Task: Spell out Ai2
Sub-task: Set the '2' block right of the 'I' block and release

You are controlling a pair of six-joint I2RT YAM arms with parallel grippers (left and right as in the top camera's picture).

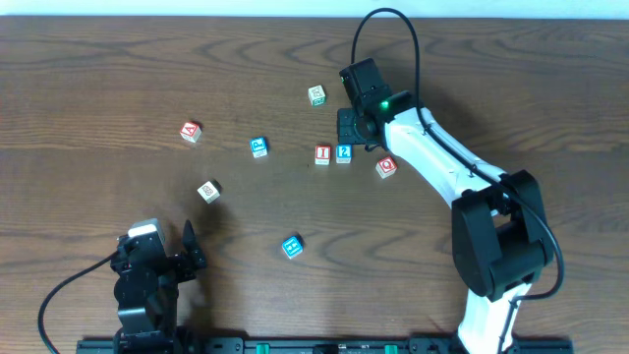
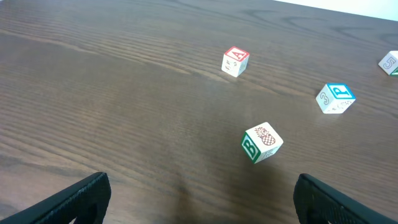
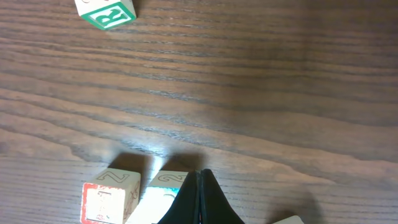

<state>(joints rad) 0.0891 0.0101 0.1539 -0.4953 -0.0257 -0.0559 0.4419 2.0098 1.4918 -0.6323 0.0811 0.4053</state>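
Observation:
A red "I" block (image 1: 322, 154) and a blue "2" block (image 1: 344, 153) stand side by side mid-table. They also show in the right wrist view, red (image 3: 106, 196) and blue (image 3: 163, 190). A red "A" block (image 1: 191, 132) lies far to the left and shows in the left wrist view (image 2: 235, 61). My right gripper (image 1: 351, 136) is shut and empty, its tips (image 3: 199, 186) just over the blue block's right edge. My left gripper (image 1: 187, 246) is open and empty (image 2: 202, 208) near the front left.
Other blocks lie around: a blue "P" block (image 1: 258, 147), a green-edged block (image 1: 316, 95), a red block (image 1: 386, 167), a "B" pineapple block (image 1: 208, 191) (image 2: 261, 142) and a blue block (image 1: 292, 247).

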